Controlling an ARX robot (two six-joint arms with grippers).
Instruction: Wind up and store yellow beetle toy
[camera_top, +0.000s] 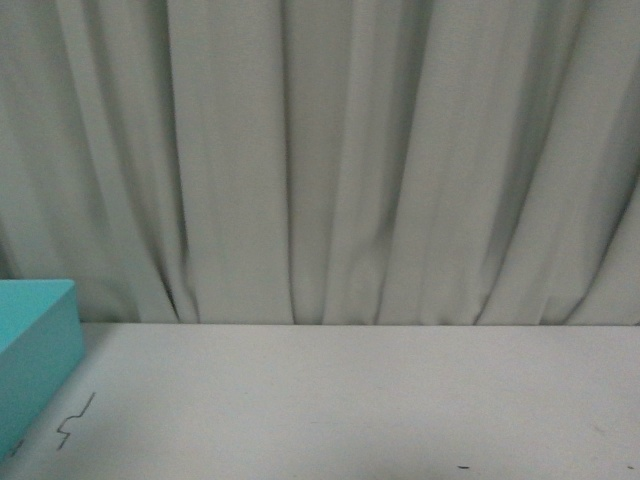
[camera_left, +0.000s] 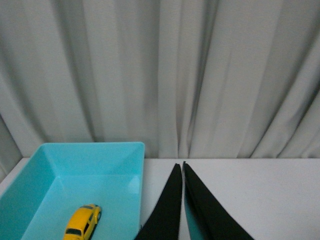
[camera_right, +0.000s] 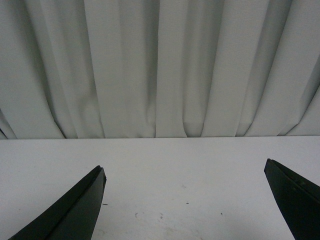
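The yellow beetle toy (camera_left: 83, 223) lies inside a turquoise bin (camera_left: 60, 185), on the bin's floor, seen in the left wrist view. My left gripper (camera_left: 180, 165) is shut and empty, its black fingers together just beside the bin's near wall, above the white table. My right gripper (camera_right: 184, 170) is open and empty over bare white table, its two black fingers (camera_right: 75, 207) far apart. In the front view only a corner of the turquoise bin (camera_top: 35, 350) shows at the left; neither gripper nor the toy shows there.
A white table (camera_top: 350, 400) runs back to a grey-green curtain (camera_top: 330, 150) that closes off the far side. Small dark marks dot the table (camera_right: 165, 212). A thin squiggle mark (camera_top: 75, 420) lies by the bin.
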